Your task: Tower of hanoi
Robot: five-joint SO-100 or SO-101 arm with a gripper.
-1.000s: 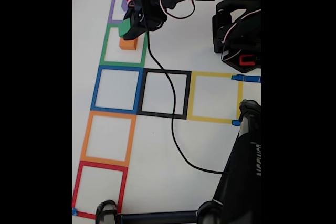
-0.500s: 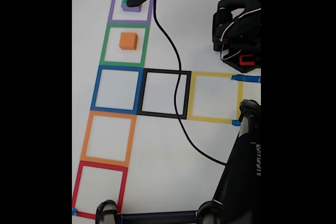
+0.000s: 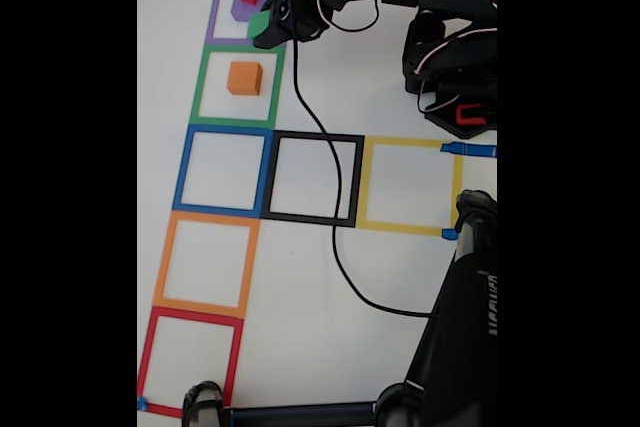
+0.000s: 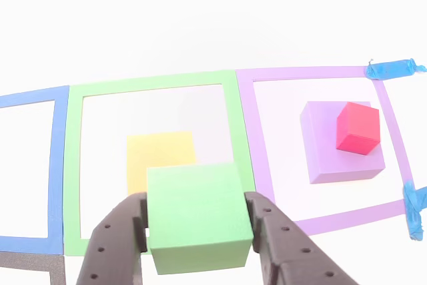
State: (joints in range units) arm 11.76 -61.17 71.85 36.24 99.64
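A bright white tabletop (image 3: 400, 277) marked with coloured tape squares (image 3: 220, 169).

A hobby robotics bench: white table (image 3: 300, 277) marked with tape squares (image 3: 220, 169)

Fixed view overhead, far, other view gripper-mounted, close
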